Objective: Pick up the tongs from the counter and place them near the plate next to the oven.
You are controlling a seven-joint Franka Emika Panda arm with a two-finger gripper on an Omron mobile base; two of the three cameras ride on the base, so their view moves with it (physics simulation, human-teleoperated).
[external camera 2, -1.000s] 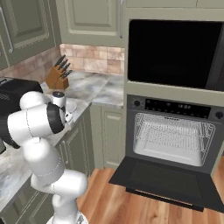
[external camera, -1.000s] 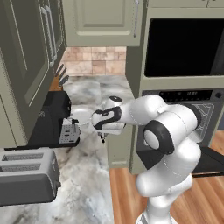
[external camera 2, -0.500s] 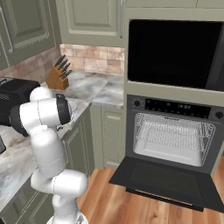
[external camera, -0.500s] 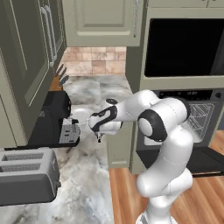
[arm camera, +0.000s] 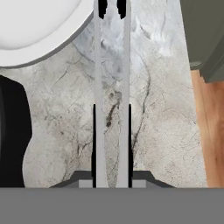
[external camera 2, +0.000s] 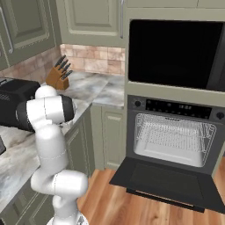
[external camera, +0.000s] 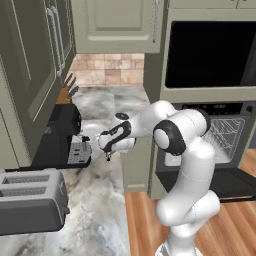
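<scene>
Two thin silver arms of the tongs (arm camera: 112,87) run straight up the hand view from between the dark fingertips (arm camera: 93,144), their black ends reaching just beside the rim of the white plate (arm camera: 39,41) at the upper left. The fingers are closed on the tongs, one pressed along the outside of each metal arm, so the tool is held and hangs above the marble counter (arm camera: 166,113) rather than lying on it.

In the left base view the gripper (external camera: 108,156) points down over the counter, just beside the black coffee machine (external camera: 62,137), whose dark body also shows at the left edge of the hand view. Compared with a second ago, the arm's elbow has swung round toward the oven (external camera: 210,100) while the hand has stayed low over much the same patch of counter, so the wrist seems to have been lining the tongs up rather than carrying them far.

With the tong tips already close to the plate, the carrying looks largely done. What remains, I judge, is to lower and release without the black ends riding onto the plate's rim. The knife block (external camera 2: 57,74) stands well apart by the backsplash.
</scene>
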